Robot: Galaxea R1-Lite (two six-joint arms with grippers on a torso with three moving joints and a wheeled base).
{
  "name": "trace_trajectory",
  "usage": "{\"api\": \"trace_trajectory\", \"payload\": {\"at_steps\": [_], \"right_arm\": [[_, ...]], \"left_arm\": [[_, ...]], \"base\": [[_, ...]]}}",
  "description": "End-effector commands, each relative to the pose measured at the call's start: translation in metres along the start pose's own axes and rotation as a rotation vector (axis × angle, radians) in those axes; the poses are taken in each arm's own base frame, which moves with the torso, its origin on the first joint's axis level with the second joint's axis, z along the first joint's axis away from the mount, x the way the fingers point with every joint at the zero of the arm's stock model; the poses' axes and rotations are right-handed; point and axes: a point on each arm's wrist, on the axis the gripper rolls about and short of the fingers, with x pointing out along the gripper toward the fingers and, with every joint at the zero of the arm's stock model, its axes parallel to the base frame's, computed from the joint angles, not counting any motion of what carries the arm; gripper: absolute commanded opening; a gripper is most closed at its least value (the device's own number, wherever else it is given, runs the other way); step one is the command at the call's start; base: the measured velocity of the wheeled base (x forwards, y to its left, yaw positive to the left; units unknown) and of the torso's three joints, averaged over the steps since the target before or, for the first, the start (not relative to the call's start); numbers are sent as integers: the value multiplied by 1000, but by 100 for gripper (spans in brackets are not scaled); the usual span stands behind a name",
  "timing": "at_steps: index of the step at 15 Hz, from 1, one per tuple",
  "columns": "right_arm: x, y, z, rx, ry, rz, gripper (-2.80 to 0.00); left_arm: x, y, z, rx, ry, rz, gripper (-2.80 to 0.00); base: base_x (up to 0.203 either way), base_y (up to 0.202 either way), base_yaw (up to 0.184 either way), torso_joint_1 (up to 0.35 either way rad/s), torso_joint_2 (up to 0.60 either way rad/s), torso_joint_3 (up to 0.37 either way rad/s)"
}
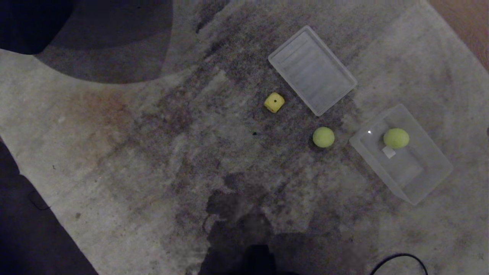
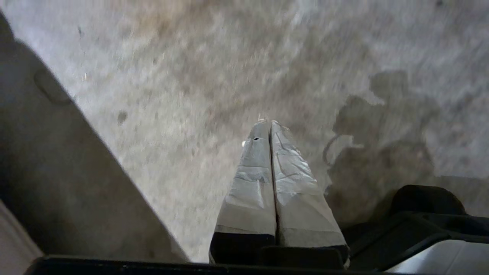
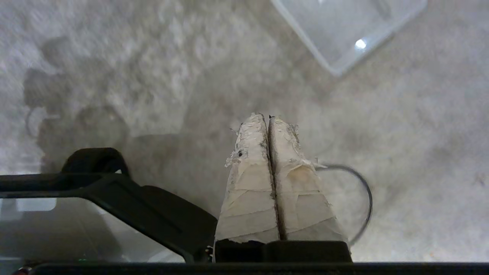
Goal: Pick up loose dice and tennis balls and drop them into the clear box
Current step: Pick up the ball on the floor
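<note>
Left gripper (image 2: pixel 269 124), right gripper (image 3: pixel 266 117) – fingers pressed together, above carpet (image 2: pixel 198 76).

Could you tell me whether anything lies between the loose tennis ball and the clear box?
Nothing visible does: the loose tennis ball sits on bare carpet just left of the clear box.

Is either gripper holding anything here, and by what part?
Nothing is held. The left gripper and right gripper are both shut on nothing, above bare carpet.
</note>
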Motion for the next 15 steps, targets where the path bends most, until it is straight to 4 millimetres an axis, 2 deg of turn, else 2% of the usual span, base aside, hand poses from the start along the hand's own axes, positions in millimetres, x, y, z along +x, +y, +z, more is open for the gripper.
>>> {"api": "trace_trajectory", "payload": {"at_steps": [1,9,15], "right_arm": [[0,0,0,0,5,0,-280],[0,0,0,0,5,0,-280],[0,0,0,0,5,0,-280]], "left_arm": [[0,0,0,0,3,1,-280],[0,0,0,-1,4,0,-280],[0,0,-1,-3,5,1,-280]], "base": [[183,0,-2,4,2,2],[177,0,1,3,2,3],[10,0,0,0,1,0]]}}
